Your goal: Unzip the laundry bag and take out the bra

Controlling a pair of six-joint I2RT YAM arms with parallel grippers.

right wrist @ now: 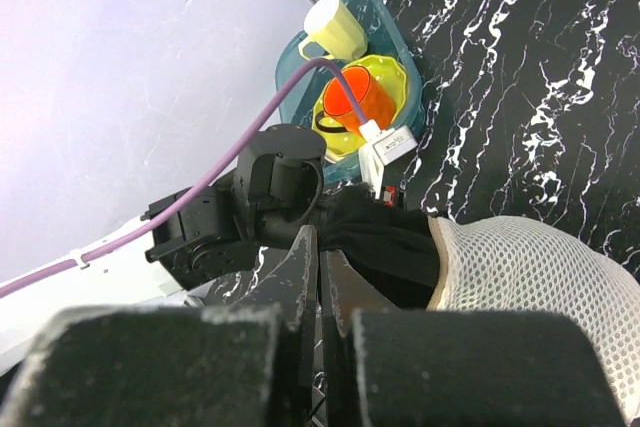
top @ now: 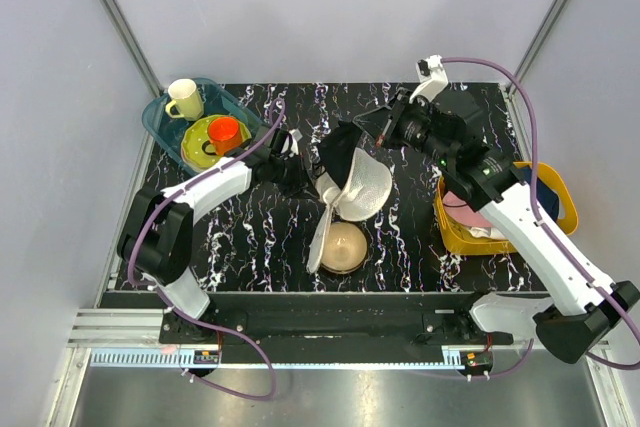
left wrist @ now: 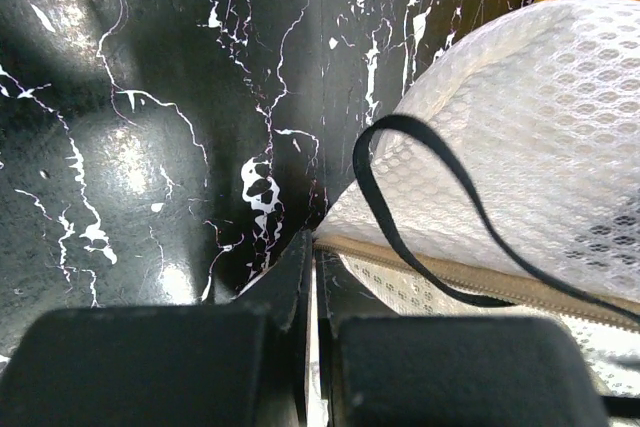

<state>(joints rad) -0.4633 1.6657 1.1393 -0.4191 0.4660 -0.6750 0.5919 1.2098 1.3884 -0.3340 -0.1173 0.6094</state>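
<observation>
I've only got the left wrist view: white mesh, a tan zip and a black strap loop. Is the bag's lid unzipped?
Observer: Yes. From above, the cream-white mesh laundry bag gapes with black cloth coming out, and its lid flap overlaps the left edge of a round bronze bowl.
Operator: Where's the right gripper?
Observer: The right gripper is shut on the black cloth, lifting it out of the bag, opposite the left gripper.
Operator: Any bra showing?
Observer: Yes, the black cloth in the opening is the bra. Something pink lies in the yellow plastic bin, mostly under the right arm; I can't tell what.
</observation>
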